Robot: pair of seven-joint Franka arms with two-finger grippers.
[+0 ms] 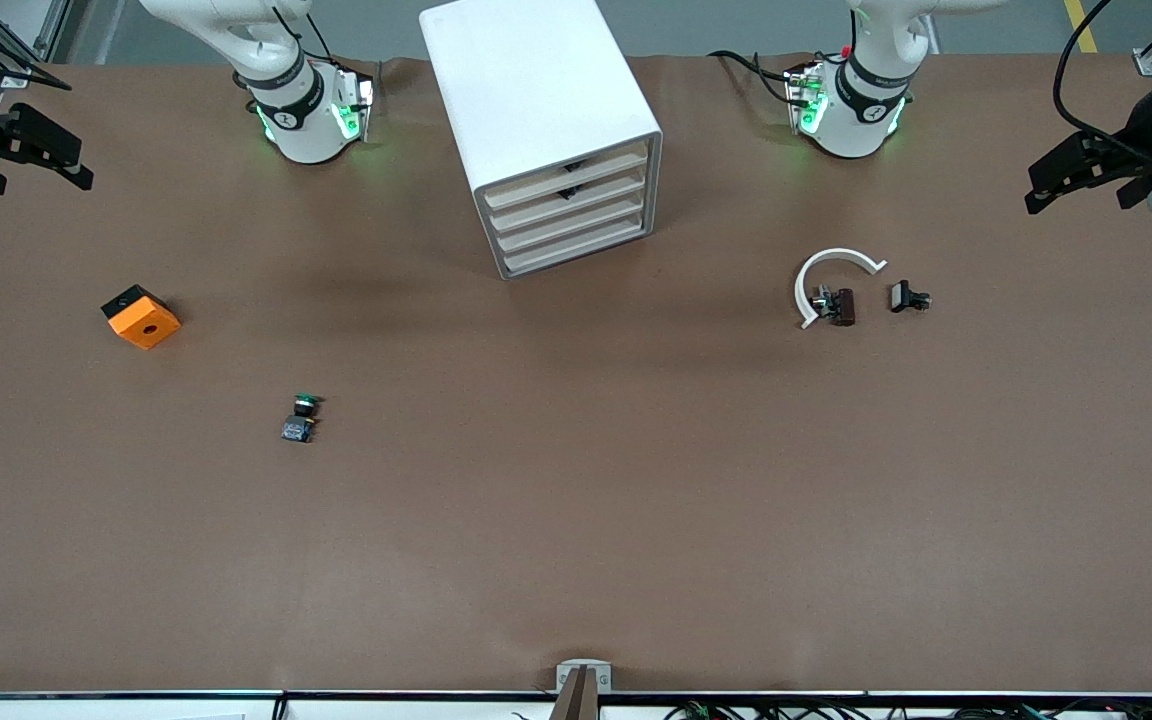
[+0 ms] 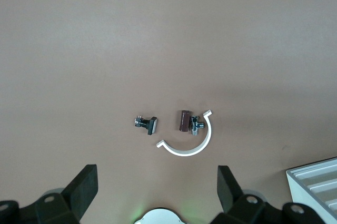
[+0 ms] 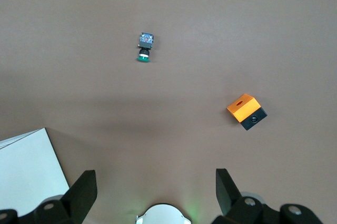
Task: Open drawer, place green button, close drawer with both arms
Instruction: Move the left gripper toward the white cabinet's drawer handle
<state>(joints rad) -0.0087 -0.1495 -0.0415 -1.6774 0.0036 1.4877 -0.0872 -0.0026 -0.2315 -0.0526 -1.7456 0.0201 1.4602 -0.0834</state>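
The white cabinet point(image 1: 546, 130) stands at the middle of the table between the arms' bases. Its four beige-fronted drawers all look shut, the bottom drawer point(image 1: 576, 250) included. The button point(image 1: 302, 418) lies on its side on the table, nearer the front camera and toward the right arm's end; it also shows in the right wrist view point(image 3: 145, 48). My right gripper point(image 1: 76, 165) is open and empty, up over the right arm's end of the table point(image 3: 152, 182). My left gripper point(image 1: 1036, 190) is open and empty, up over the left arm's end point(image 2: 158, 176).
An orange square block with a hole point(image 1: 141, 317) lies toward the right arm's end point(image 3: 246, 111). A white arc point(image 1: 826, 275) with a brown part point(image 1: 841, 305) and a black part point(image 1: 908, 297) lies toward the left arm's end. The cabinet's corner shows in both wrist views point(image 2: 316, 182) point(image 3: 26, 171).
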